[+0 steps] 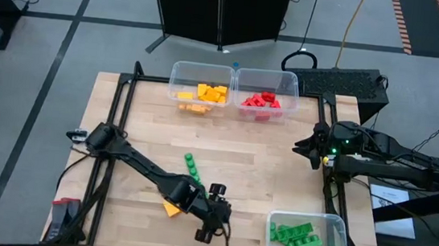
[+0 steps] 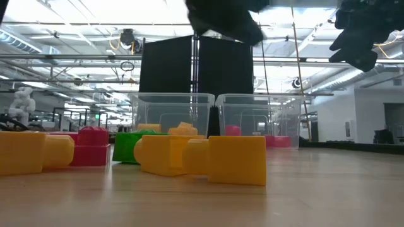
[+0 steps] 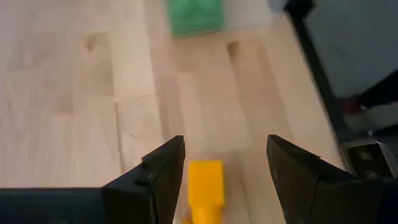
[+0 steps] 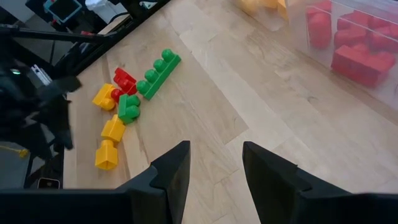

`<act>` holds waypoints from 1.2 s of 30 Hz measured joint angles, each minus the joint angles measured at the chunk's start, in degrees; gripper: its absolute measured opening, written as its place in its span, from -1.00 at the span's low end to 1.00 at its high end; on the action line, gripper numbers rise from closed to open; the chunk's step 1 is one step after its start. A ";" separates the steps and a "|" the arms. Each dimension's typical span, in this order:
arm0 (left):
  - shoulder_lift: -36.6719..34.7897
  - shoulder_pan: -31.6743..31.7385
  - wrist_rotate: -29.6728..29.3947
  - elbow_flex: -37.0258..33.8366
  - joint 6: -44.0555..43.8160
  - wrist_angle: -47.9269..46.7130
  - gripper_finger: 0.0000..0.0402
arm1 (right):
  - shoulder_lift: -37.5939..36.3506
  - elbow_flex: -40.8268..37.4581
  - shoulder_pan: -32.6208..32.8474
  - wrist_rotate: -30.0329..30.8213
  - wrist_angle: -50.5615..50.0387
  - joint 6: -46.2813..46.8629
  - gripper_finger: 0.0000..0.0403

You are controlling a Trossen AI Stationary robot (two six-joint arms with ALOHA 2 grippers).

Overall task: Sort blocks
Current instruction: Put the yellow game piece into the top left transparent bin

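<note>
Three clear bins sit on the wooden counter [image 1: 279, 177]: two [image 1: 201, 89] [image 1: 266, 93] at its far edge, one [image 1: 308, 245] just right of the left gripper [image 1: 214, 223].

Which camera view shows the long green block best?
The right wrist view: the long green block lies whole, studs clear, beside loose blocks. The high view shows it small; the low view hides most; the left wrist view cannot confirm it.

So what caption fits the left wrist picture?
Open left claw above a yellow block on the table.
</note>
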 joint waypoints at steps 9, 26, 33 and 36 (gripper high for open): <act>6.13 0.13 1.48 0.02 -3.42 0.04 0.01 | 0.02 0.00 0.02 -0.40 -0.01 -0.99 -0.29; 11.09 -0.18 4.15 -0.03 -6.38 -1.38 0.01 | 0.02 0.00 0.02 -0.40 -0.04 -2.50 -0.28; 12.38 -0.04 4.81 0.24 -6.57 -1.47 0.01 | 0.02 -0.01 0.02 -0.40 -0.08 -2.52 -0.28; 12.45 -0.04 4.62 0.39 -6.42 -0.64 0.00 | 0.02 0.00 0.01 -0.40 -0.08 -2.52 -0.28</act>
